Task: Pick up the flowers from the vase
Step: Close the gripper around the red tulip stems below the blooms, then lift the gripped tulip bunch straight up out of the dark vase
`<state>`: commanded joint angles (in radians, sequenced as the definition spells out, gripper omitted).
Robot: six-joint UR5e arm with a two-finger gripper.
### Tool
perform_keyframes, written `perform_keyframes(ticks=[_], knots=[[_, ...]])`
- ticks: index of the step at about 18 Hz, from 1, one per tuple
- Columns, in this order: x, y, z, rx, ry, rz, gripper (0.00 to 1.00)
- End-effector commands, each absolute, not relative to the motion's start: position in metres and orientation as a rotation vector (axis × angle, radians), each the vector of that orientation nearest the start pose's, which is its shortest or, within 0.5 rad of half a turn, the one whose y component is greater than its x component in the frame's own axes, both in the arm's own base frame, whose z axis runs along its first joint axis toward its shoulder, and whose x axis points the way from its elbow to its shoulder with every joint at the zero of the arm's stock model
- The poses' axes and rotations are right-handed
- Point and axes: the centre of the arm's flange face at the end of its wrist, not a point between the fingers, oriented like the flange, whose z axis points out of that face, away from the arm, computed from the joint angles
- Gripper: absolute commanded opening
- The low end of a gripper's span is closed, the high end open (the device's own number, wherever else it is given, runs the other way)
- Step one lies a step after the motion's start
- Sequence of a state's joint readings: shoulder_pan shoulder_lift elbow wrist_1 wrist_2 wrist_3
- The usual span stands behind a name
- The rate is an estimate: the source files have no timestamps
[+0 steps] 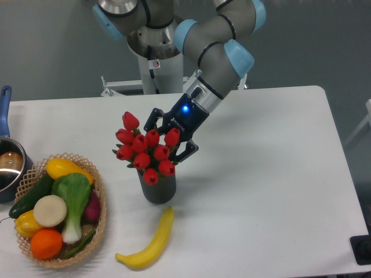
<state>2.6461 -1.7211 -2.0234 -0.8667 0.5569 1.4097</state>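
Flowers [143,152]: red tulip buds bunched above vase [157,187].

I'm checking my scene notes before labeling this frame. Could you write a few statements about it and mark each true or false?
1. The gripper is at the flowers. True.
2. The banana lies in the basket. False: it lies on the table, in front of the vase.
3. The vase lies on its side. False: it stands upright.
4. A blue-handled pot sits at the left edge. True.
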Motion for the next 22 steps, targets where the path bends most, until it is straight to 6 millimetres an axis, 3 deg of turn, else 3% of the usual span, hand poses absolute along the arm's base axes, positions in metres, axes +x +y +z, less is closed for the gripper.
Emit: perform_keyframes(ticks=[9,22], knots=[[-0.334,0.424,0.33,-2.048,0.398,-0.276,0.44],[-0.339,0.424,0.415,-2.009,0.282,-0.243,0.44]])
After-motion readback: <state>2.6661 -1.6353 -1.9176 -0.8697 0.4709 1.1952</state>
